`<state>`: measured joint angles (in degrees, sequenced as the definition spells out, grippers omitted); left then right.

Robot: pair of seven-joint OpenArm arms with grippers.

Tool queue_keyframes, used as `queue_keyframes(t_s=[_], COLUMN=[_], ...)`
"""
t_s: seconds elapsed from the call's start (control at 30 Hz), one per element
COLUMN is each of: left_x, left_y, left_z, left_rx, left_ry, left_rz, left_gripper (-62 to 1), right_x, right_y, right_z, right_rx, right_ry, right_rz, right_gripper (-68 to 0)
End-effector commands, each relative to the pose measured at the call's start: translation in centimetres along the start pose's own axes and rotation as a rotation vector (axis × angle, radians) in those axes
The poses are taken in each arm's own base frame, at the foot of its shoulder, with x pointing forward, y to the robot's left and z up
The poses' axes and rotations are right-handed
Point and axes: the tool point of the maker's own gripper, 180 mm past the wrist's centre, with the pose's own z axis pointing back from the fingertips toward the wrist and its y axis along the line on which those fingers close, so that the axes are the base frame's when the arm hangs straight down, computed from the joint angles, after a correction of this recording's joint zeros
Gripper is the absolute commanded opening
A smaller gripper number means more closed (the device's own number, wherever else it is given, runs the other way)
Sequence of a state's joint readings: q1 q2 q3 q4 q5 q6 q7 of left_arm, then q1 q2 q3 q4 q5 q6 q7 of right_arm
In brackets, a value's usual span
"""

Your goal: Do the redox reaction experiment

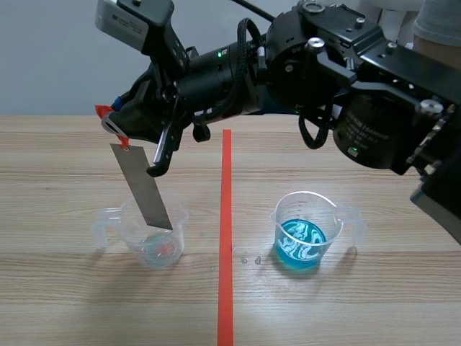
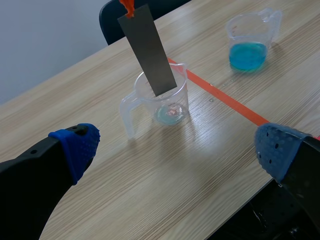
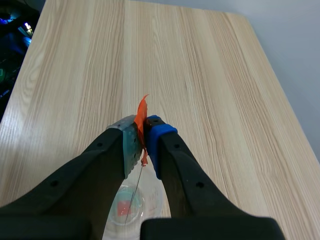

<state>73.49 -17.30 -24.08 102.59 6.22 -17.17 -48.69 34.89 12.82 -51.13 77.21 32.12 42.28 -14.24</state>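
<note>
My right gripper (image 1: 113, 121) reaches across from the right and is shut on an orange tag (image 3: 142, 120). From the tag hangs a grey metal strip (image 1: 142, 186), tilted, with its lower end inside the mouth of a clear beaker (image 1: 153, 244). That beaker (image 2: 181, 95) holds a little pale liquid with a reddish spot. In the right wrist view the right gripper (image 3: 142, 134) pinches the tag above the beaker (image 3: 125, 210). A second beaker (image 1: 304, 232) with blue liquid stands right of the red tape line. My left gripper (image 2: 174, 145) stands open, well short of the strip (image 2: 149, 50), with nothing between its fingers.
A few small droplets (image 1: 249, 258) lie on the wooden table between the tape line and the blue beaker (image 2: 248, 42). A person's grey shirt (image 1: 436, 20) shows at the far right. A dark chair back (image 2: 107, 17) stands beyond the table edge.
</note>
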Motion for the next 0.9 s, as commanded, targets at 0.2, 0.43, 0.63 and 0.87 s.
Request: queue_keyframes(t_s=[0.2,0.43,0.63,0.87], left_x=[0.5,0.5,0.5,0.5], left_y=[0.0,0.0,0.0,0.0], left_z=[0.1,0.1,0.1,0.1], left_rx=[0.008,0.008,0.008,0.008], left_ry=[-0.020,-0.020,-0.020,-0.020], left_rz=[0.006,0.006,0.006,0.006], left_gripper=[1.4,1.4,1.4,1.4], right_x=[0.0,-1.4,-2.8,-4.1], right_y=[-1.1,-1.5,-1.5,-0.3], right_z=[-1.0,-1.0,-1.1,-1.7], right_rx=[-0.018,-0.032,-0.029,0.008], right_ry=[-0.033,-0.012,0.015,0.056], right_rz=[0.036,0.042,0.051,0.065], right_gripper=[-66.9,-66.9,-66.9,-66.9])
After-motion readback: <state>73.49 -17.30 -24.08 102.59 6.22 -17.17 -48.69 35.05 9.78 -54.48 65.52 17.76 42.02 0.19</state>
